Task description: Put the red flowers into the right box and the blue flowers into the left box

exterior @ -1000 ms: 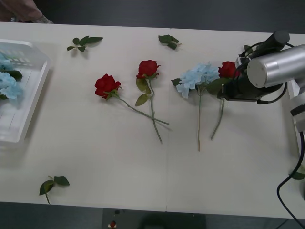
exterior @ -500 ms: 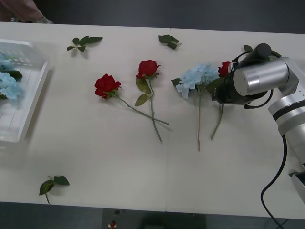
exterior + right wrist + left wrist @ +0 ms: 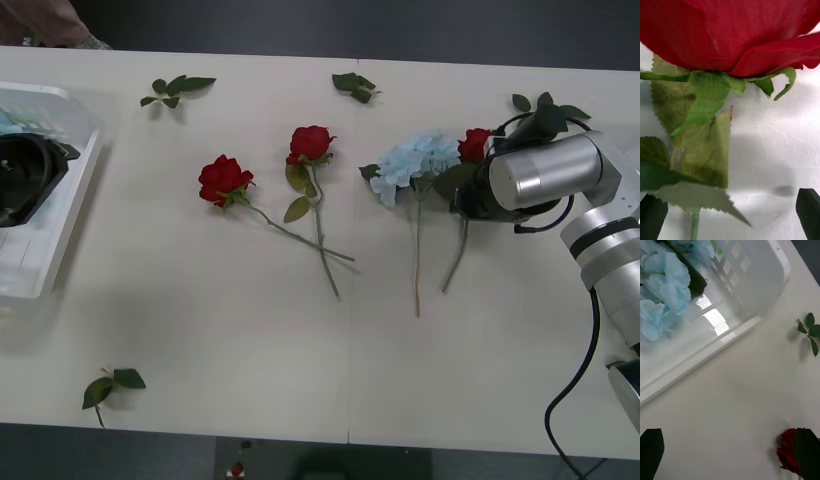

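Right gripper (image 3: 732, 210) sits low at the rightmost rose (image 3: 475, 144), fingers spread w/ the stem and leaves between them, nothing pinched; wrist view has the red bloom (image 3: 730, 33) right up close over green sepals. That rose lies on the table's right part, just beside the blue flower (image 3: 412, 160), blooms nearly touching, stems running toward the near edge. Two more roses lie mid-table: one (image 3: 222, 179) to the left, another (image 3: 310, 143) near it, their stems crossing. Left gripper (image 3: 730, 453) is over the left box (image 3: 75, 190) at the table's left edge, fingers apart, holding nothing; its wrist view shows blue flowers (image 3: 664, 288) lying inside the box, and a rose (image 3: 788, 455) on the table. Table (image 3: 230, 340) is pale cream, matte, w/ a seam down the middle. Loose leaf sprigs lie far left (image 3: 176, 90), far centre (image 3: 354, 86), far right (image 3: 545, 105) and near-left (image 3: 108, 387). Dark floor beyond the far edge.
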You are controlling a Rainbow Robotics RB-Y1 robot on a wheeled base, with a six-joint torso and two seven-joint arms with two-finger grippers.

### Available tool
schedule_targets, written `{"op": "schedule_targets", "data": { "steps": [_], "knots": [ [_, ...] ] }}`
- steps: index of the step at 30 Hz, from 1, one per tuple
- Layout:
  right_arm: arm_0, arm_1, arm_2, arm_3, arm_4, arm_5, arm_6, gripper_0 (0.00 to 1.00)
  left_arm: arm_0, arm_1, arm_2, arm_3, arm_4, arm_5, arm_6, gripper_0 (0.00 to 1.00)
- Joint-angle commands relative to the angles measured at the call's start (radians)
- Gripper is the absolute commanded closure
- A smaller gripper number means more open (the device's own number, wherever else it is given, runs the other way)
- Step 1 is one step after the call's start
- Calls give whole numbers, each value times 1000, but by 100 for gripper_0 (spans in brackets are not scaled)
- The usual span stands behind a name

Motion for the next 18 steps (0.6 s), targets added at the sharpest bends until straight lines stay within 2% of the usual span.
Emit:
{"op": "schedule_targets", "data": {
  "steps": [1,2,3,4,6,7,14,18],
  "knots": [
    [-26,17,7,-1,-5,-13,1,0,-60,-84,-34,-19,-63,2,11,0],
    [-26,17,7,-1,-5,-13,-1,3,-69,-99,-44,-17,-77,2,11,0],
    [-26,17,7,-1,-6,-13,-2,45,-88,-132,-65,-14,-106,2,12,0],
    [-26,17,9,1,-8,-13,-2,73,-99,-152,-80,-13,-126,2,12,0],
    [-26,17,9,-1,-9,-15,-2,95,-126,-191,-116,-4,-170,2,12,0],
    [-26,17,9,-1,-9,-15,-4,100,-137,-210,-130,3,-187,2,12,0],
    [-27,13,9,-1,-22,-10,-11,100,-214,-311,-231,79,-255,-33,14,0],
    [-43,-3,-5,-25,-31,54,-11,100,-249,-376,-291,170,-317,-107,14,0]
  ]
}}
